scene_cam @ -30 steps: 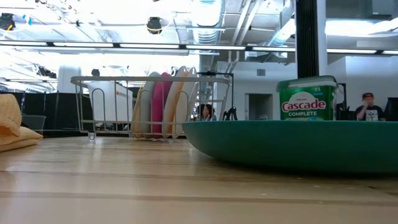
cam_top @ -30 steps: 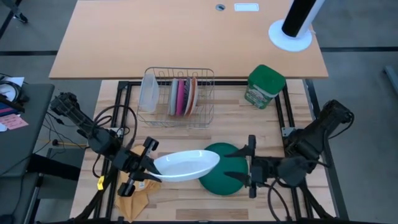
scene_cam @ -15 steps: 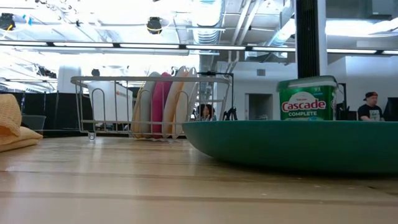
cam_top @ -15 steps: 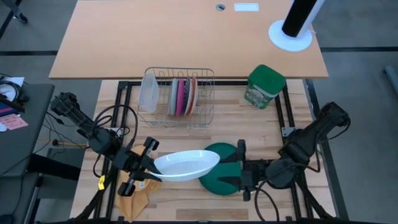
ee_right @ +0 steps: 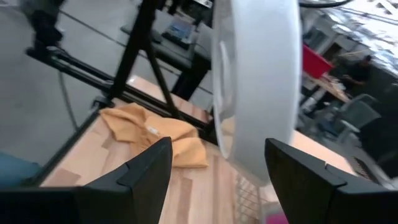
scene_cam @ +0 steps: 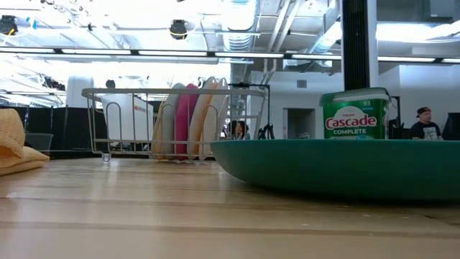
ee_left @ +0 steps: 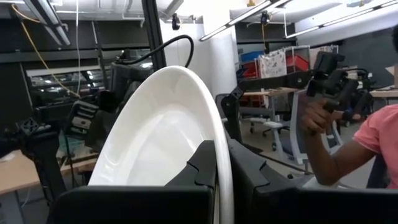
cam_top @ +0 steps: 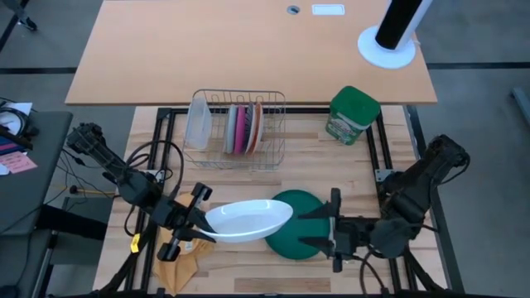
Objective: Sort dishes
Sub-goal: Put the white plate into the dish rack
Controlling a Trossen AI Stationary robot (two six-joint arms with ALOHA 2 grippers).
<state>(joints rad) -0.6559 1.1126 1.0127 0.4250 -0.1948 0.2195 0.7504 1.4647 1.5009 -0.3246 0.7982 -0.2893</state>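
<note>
At the near left of the table, my left pincer (cam_top: 199, 222) is clamped on the rim of a white dish (cam_top: 247, 220), holding it up off the wood with its hollow face upward in the high view. In my left wrist view the same white dish (ee_left: 163, 134) rises between my two fingers (ee_left: 202, 167), which pinch its edge. My right pincer (cam_top: 323, 225) sits at the near right, fingers spread wide and gripping nothing, pointing left toward the white dish and over the edge of the dark green plate (cam_top: 300, 225) that lies flat on the table (cam_top: 364, 170). The white dish overlaps the green plate's left side from above. Through my right wrist view the white dish (ee_right: 255, 81) hangs edge-on just ahead of my open fingers (ee_right: 146, 171), with a yellow cloth (ee_right: 155, 134) crumpled on the wood beyond it. At the far side stands the wire rack (cam_top: 240, 128), with a frosted container (cam_top: 197, 122) and grey, pink and patterned plates (cam_top: 244, 127) standing upright in it. The green Cascade canister (cam_top: 354, 115) stands at the far right.
</note>
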